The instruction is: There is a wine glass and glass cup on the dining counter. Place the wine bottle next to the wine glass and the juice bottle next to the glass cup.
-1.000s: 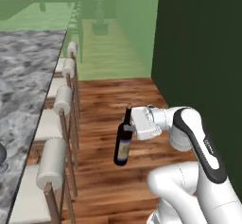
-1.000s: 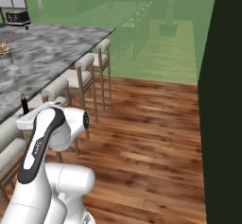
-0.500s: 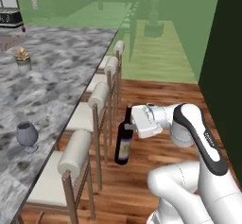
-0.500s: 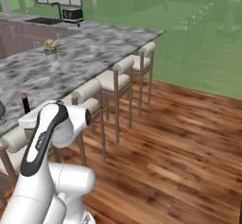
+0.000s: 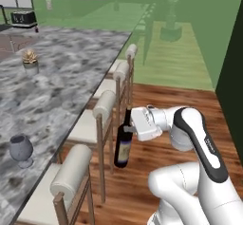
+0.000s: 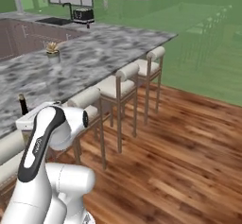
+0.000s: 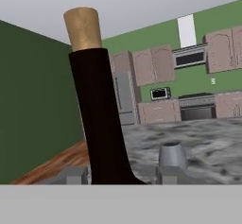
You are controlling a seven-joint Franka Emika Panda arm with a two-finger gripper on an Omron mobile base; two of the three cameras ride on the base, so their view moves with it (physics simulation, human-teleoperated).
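Left base view. The wine glass (image 5: 21, 149) stands on the dining counter (image 5: 61, 81) near its overhanging edge. Right of it, beyond a row of stools (image 5: 76, 172), the wine bottle (image 5: 124, 145) hangs upright above the wood floor (image 5: 156, 105), off the counter. The gripper (image 5: 129, 130) reaches in from the right and is clenched on the bottle's upper body below the neck. Hand view. The dark neck and tan cork (image 7: 83, 28) rise between the finger tips.
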